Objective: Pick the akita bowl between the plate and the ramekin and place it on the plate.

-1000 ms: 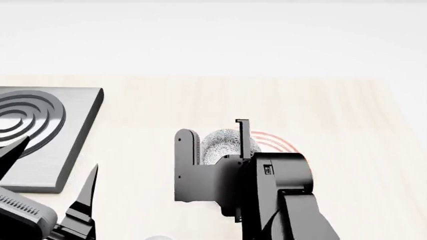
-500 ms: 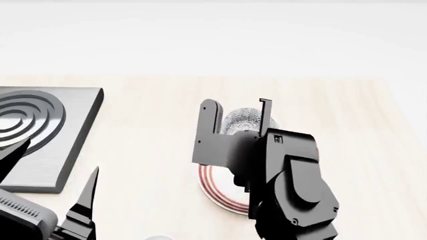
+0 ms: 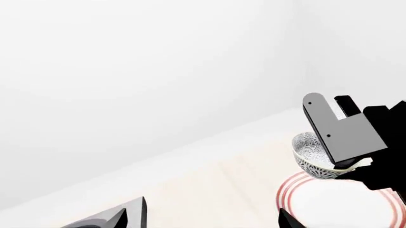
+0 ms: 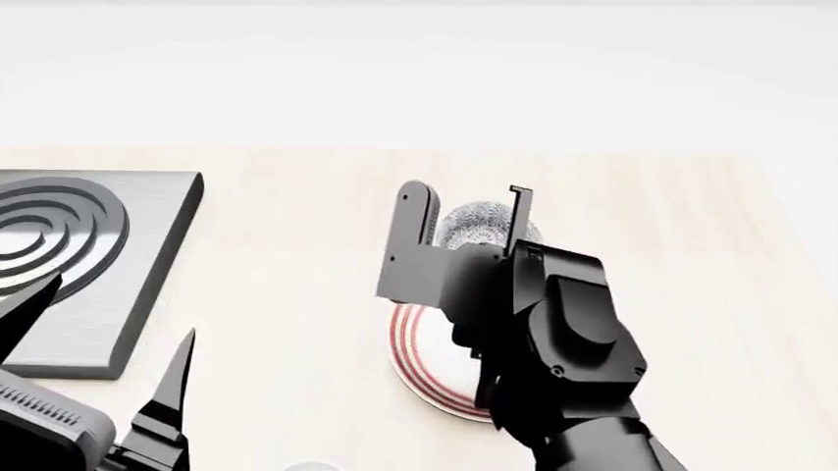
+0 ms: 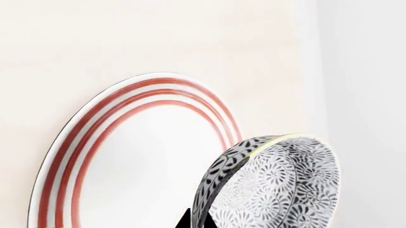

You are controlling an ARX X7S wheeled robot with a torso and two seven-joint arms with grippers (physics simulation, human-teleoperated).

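I see the bowl (image 5: pixel 273 185) patterned in fine black-and-white floral swirls inside and out, with a pale cream rim. The plate (image 5: pixel 136 156) is white with thin concentric red rings near its edge. My right pincer (image 4: pixel 465 211) is dark grey to black. The bench (image 4: pixel 301 255) is pale, light wood-grain. A grey slab (image 4: pixel 98 265) bears raised concentric rings.

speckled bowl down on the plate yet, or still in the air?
In the air: grey-and-white speckled bowl hangs clamped in right gripper, above red-ringed white plate.
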